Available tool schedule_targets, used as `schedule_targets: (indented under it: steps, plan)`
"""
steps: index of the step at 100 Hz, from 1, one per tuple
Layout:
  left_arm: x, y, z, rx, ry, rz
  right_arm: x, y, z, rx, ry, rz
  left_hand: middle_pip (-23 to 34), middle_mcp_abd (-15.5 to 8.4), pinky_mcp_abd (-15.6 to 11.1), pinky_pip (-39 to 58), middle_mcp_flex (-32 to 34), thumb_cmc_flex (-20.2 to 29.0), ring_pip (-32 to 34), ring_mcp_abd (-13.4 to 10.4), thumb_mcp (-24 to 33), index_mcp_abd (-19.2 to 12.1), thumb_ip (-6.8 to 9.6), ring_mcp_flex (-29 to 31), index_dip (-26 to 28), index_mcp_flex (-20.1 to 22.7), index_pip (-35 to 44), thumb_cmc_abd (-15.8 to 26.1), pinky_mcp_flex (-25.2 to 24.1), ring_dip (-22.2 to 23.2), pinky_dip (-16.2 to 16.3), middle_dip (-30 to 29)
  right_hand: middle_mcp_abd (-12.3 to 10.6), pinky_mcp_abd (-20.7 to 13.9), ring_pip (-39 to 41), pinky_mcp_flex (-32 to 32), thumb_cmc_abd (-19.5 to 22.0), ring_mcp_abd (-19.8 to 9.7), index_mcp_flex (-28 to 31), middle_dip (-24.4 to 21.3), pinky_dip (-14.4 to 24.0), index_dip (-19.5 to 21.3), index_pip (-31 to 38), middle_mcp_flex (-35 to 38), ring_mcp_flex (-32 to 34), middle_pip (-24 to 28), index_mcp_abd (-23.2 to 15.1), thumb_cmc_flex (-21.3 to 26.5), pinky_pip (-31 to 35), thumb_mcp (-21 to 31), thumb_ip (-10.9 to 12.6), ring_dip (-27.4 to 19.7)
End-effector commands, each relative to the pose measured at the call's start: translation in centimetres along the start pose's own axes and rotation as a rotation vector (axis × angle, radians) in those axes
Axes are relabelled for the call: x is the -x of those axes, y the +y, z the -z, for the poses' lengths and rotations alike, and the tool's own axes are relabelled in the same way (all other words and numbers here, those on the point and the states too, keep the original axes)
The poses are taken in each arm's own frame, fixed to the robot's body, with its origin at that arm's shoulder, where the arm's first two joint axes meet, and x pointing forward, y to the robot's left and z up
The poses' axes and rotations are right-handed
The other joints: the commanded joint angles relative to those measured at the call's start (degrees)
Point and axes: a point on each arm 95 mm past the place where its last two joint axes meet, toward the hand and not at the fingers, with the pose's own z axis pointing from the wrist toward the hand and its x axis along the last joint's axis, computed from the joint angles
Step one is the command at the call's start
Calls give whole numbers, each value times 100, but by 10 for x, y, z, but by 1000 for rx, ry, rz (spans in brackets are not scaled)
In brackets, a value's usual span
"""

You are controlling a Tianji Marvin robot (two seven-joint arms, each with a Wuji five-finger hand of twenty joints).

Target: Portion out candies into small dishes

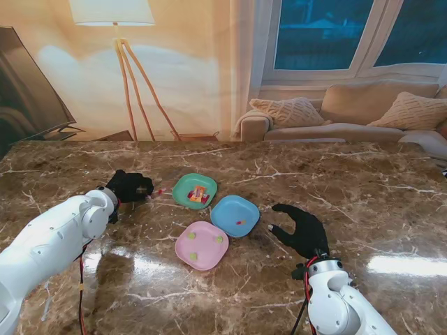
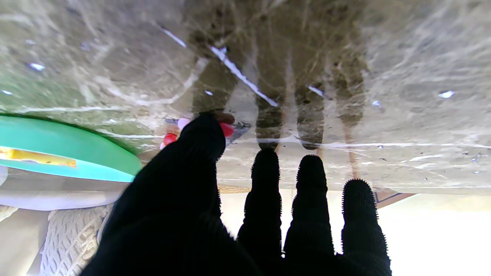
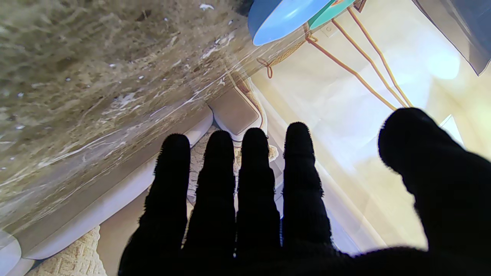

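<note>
Left of frame centre, the black-gloved left hand (image 1: 130, 187) is open by a small red candy (image 2: 227, 129) on the table, just beside the round green plastic dish (image 1: 195, 190) heaped with candies, probably the supply. Lower right, the right hand (image 1: 302, 230) rests spread, holding nothing.

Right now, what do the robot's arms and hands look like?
Both arms are smooth, rounded white shells with chunky joints. The left arm has a thin red cable running along it, and the right arm shows red and black cables at the wrist. The left hand and right hand each wear a fuzzy black glove with five fingers.
</note>
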Motion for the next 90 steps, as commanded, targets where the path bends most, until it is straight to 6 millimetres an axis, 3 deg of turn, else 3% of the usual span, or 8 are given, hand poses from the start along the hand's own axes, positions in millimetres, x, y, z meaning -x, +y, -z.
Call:
schedule_targets:
  steps: [1, 26, 53, 68, 79, 90]
  plan:
    - [14, 63, 23, 166, -32, -34, 1, -6, 3, -26, -10, -9, 224, -23, 20, 142, 336, 487, 103, 25, -281, 214, 199, 11, -791, 819, -396, -474, -24, 97, -43, 142, -26, -10, -13, -44, 59, 88, -16, 58, 92, 41, -11, 45, -161, -4, -120, -117, -102, 111, 81, 53]
    - [18, 67, 23, 179, -4, -55, 0, -7, 2, -30, -8, -14, 353, -50, 43, 170, 357, 556, 134, 7, -324, -72, 222, 39, -329, 788, 158, -425, -23, 112, -46, 261, -41, -11, -12, -43, 62, 83, -17, 60, 93, 40, -10, 48, -149, -4, -124, -127, -101, 112, 79, 55]
    - [21, 73, 24, 192, 7, -51, -1, -7, 1, -35, -3, -16, 449, -83, -13, 125, 296, 466, 135, -17, -195, 1, 218, -60, 489, 630, -133, -244, -82, 124, -64, 495, -46, -17, -10, -40, 77, 87, -21, 67, 93, 38, -12, 64, -134, 4, -126, -134, -103, 114, 80, 59]
    - [22, 75, 25, 197, 20, -52, -2, -7, 1, -32, -1, -17, 463, -82, -56, 56, 381, 347, 140, -35, 62, 9, 214, -103, 1072, 591, -366, -241, -116, 149, -52, 1631, -47, -19, -10, -35, 89, 82, -25, 71, 93, 36, -13, 68, -131, 6, -131, -139, -103, 121, 83, 60]
    - [22, 75, 26, 177, 25, -44, -2, -7, 0, -31, 0, -18, 476, -89, -72, 46, 522, 293, 184, -53, 101, 54, 205, -93, 1218, 548, -416, -206, -124, 194, -40, 2183, -47, -18, -12, -33, 95, 80, -37, 73, 94, 34, -18, 71, -132, 7, -136, -146, -102, 125, 83, 60]
    - [22, 74, 26, 169, 25, -40, -2, -7, 0, -31, 1, -20, 499, -116, -77, 17, 542, 250, 182, -65, 184, 53, 224, -108, 1303, 510, -397, -235, -159, 201, -42, 2358, -51, -21, -12, -31, 98, 76, -46, 73, 94, 32, -23, 70, -130, 6, -133, -151, -102, 128, 83, 60]
